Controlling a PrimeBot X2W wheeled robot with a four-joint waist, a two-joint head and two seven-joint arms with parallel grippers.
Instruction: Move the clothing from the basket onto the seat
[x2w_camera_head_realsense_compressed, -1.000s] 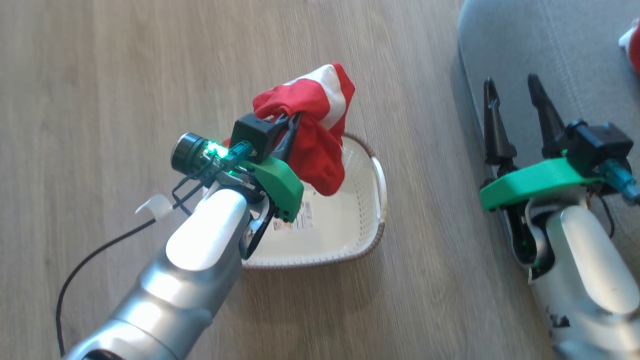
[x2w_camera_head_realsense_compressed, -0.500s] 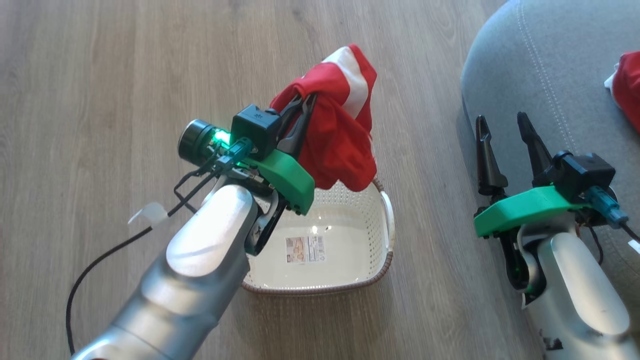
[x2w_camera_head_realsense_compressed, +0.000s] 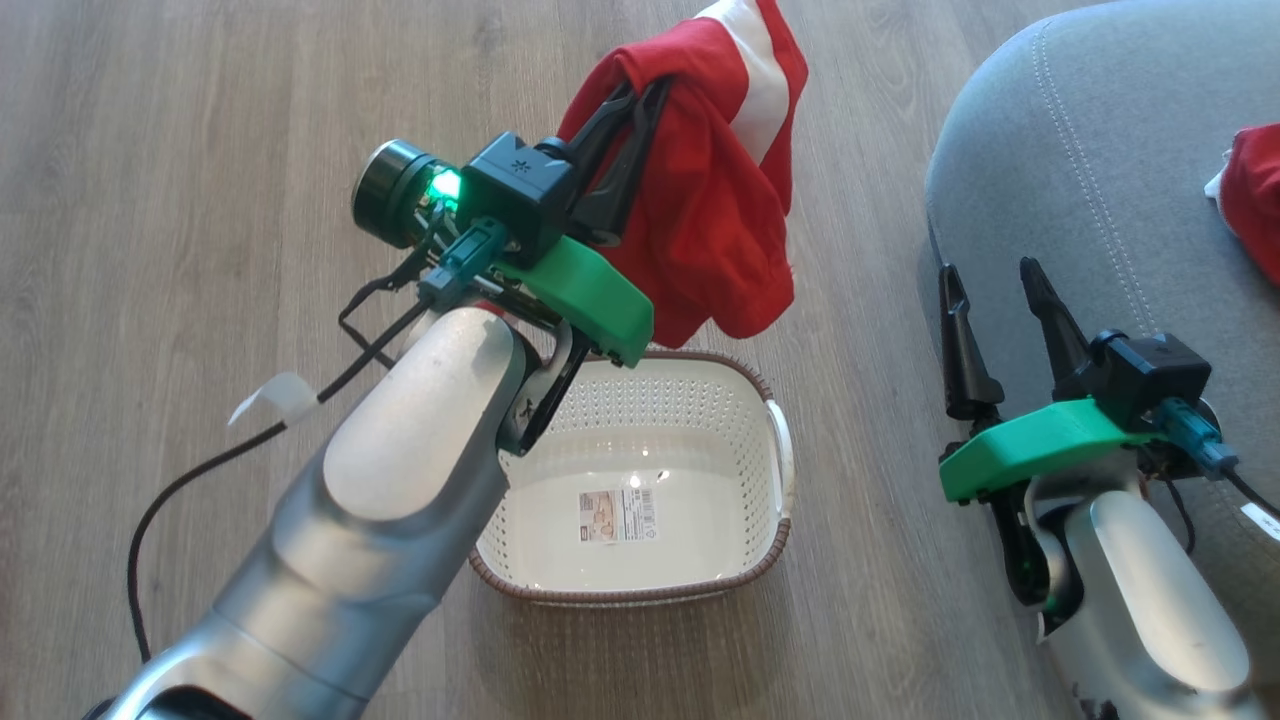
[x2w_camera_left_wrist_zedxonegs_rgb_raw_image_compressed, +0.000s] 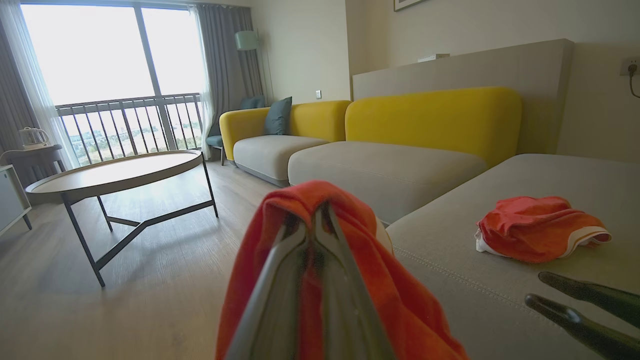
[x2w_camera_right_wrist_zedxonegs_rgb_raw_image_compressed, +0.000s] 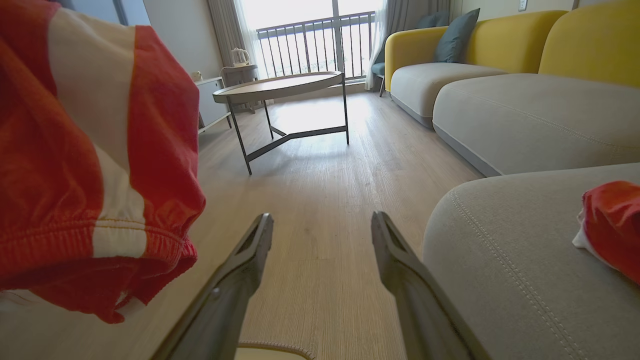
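Higher than a second ago, the red striped garment (x2w_camera_head_realsense_compressed: 720, 200) now hangs clear of the basket (x2w_camera_head_realsense_compressed: 640, 595), clamped in my left gripper (x2w_camera_head_realsense_compressed: 648, 88). I'm mid-carry, and the basket looks empty. Next my right gripper comes over and closes on the garment, and my left lets go. My right gripper (x2w_camera_head_realsense_compressed: 985, 270) has its fingers spread.

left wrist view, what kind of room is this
Probably a living room or hotel lounge: a long yellow-backed sofa, a round coffee table, and a big balcony window with curtains.

Silver-white forearms (x2w_camera_head_realsense_compressed: 400, 480), green brackets (x2w_camera_head_realsense_compressed: 590, 290), black camera blocks (x2w_camera_head_realsense_compressed: 520, 190), right gripper (x2w_camera_head_realsense_compressed: 987, 268) with long dark fingers (x2w_camera_head_realsense_compressed: 962, 345), black cable (x2w_camera_head_realsense_compressed: 180, 490)
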